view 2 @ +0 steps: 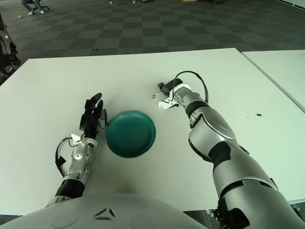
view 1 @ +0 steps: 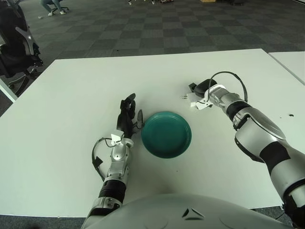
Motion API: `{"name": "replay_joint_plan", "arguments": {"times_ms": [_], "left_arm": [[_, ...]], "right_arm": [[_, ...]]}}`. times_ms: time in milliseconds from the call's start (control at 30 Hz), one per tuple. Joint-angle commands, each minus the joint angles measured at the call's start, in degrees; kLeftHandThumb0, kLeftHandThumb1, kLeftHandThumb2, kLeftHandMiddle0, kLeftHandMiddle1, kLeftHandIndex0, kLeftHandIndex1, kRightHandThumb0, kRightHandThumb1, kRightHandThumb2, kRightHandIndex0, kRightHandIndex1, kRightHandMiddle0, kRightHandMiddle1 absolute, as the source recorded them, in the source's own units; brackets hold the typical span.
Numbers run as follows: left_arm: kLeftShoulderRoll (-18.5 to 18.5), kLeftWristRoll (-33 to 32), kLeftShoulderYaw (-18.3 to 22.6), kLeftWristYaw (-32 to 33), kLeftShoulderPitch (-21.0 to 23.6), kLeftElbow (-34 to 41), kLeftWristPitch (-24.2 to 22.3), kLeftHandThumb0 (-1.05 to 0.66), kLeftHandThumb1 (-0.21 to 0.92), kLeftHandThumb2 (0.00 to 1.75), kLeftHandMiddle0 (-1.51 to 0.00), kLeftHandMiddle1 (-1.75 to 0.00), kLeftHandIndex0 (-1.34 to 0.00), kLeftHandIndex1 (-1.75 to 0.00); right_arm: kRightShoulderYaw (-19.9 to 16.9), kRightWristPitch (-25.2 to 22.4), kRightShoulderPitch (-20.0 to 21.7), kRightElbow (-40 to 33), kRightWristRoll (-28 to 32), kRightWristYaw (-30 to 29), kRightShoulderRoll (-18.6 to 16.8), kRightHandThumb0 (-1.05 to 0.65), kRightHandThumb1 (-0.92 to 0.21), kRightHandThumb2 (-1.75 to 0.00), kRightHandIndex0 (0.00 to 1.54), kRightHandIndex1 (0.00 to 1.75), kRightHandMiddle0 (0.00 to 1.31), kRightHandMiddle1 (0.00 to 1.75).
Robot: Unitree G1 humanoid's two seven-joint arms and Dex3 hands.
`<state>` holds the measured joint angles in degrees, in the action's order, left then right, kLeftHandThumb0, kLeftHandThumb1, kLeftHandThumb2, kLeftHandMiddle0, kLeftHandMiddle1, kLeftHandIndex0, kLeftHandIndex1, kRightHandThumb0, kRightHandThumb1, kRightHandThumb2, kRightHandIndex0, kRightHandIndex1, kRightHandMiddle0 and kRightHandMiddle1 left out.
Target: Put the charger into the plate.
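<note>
so, grasp step: right hand (view 1: 200,90) over charger (view 1: 189,98) at far side of table (view 1: 71,95), well right of and beyond plate (view 1: 166,134); grip unclear, cannot tell. left hand (view 1: 127,112) idle, fingers spread, just left of plate. next, as i judge: secure charger, lift, carry back-left over plate.

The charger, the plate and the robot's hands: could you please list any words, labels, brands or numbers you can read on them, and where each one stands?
No readable text in either view.
Charger: white, under the right hand; no print can be made out.
Plate: plain teal, no marking.
Left hand, beside the plate's left edge: a small white tag at the wrist, too small to read.
Robot's torso, at the bottom edge: a small dark emblem, no letters.
</note>
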<state>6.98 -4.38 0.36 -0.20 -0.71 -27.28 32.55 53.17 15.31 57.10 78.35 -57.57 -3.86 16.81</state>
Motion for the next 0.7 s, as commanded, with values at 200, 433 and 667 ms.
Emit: {"name": "replay_joint_plan", "arguments": {"times_ms": [200,433,667], "left_arm": [[6.07,-3.17,0.46,-0.14,-6.34,-7.79,1.74,-0.8,0.92,0.8,-0.26,-0.01,0.0,-0.77],[6.06,-5.28,1.2,-2.15,-5.85,-8.39,1.58,-0.79,0.92,0.79,-0.26,-0.01,0.0,-0.79],[5.67,-6.22,1.54,-3.52,-6.12,-7.76,1.49,-0.8,0.92,0.8,-0.23,0.0,0.0,-0.71]], "right_arm": [[-1.77,-1.2,-6.2,1.71,1.08,-0.85,0.42,-0.42,-0.54,-1.03,0.82,1.75,0.44,1.75],[-4.81,-3.94,-7.98,1.76,3.19,-3.91,0.59,-0.42,-0.54,-1.04,0.87,1.75,0.45,1.75],[-8.53,-4.44,-4.59,1.58,6.11,-3.93,0.85,-0.43,-0.5,-1.09,1.01,1.75,0.48,1.75]]}}
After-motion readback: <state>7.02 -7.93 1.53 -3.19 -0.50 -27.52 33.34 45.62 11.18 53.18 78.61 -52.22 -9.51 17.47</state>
